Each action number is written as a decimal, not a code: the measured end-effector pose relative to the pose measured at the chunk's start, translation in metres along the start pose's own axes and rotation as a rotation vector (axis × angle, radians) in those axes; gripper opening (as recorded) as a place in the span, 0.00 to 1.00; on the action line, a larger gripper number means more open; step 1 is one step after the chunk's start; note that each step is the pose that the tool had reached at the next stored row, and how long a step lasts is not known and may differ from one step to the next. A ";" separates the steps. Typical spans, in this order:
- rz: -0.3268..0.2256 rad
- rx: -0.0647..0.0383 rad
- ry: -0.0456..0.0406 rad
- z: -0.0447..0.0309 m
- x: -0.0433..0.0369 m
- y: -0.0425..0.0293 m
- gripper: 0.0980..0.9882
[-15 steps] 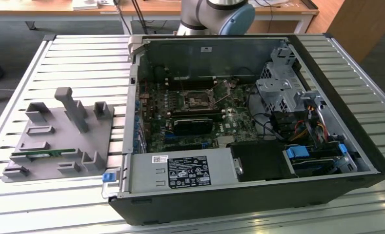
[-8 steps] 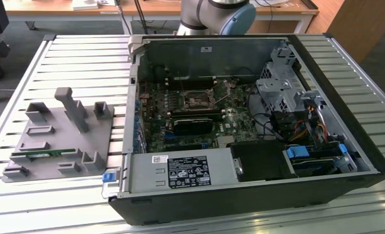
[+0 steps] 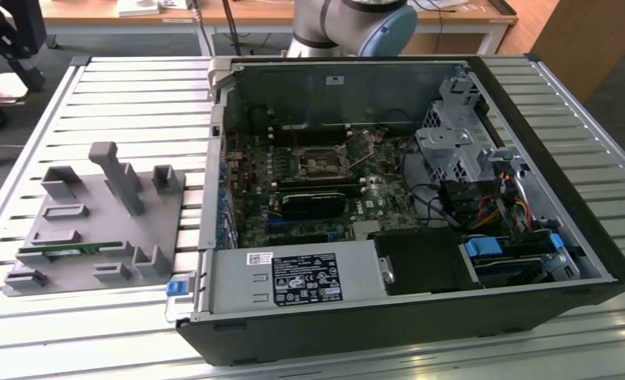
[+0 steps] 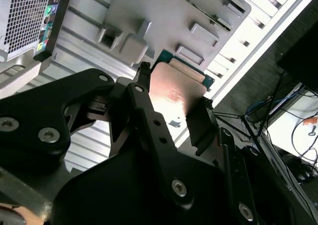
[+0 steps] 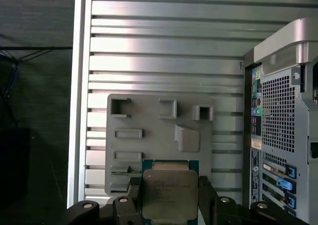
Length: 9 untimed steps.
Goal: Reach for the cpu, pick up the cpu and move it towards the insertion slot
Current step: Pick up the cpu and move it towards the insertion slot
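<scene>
In both wrist views the cpu [image 5: 169,192] [image 4: 175,92], a flat square chip with a shiny metal top and a green rim, sits between my black fingers. My gripper [image 5: 169,200] [image 4: 171,102] is shut on its two opposite edges. It holds the chip in the air above the grey fixture plate [image 5: 149,120] on the slatted table. The insertion slot [image 3: 320,162], a square silvery socket with a dark centre, lies on the motherboard inside the open computer case [image 3: 397,206] in the exterior view.
The grey fixture plate [image 3: 90,229] has raised blocks and a green memory stick [image 3: 74,249] in one holder. The case's rear panel [image 5: 278,135] stands close beside the plate. The arm's base [image 3: 355,24] rises behind the case. The table edge [image 5: 79,111] borders dark floor.
</scene>
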<state>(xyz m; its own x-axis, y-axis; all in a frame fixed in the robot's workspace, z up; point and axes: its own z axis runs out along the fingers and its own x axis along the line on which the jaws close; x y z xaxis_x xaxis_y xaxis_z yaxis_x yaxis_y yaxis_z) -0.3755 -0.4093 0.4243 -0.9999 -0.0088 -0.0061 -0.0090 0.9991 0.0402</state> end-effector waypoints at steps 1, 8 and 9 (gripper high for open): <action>0.000 0.000 -0.0001 0.0001 -0.0036 0.0000 0.49; 0.000 0.000 0.0001 0.0002 -0.0228 -0.0002 0.49; 0.000 0.000 0.0001 0.0002 -0.0249 -0.0002 0.49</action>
<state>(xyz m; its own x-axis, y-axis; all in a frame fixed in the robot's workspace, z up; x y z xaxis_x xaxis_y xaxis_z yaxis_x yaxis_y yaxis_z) -0.3506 -0.4093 0.4243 -0.9999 -0.0088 -0.0060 -0.0091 0.9991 0.0403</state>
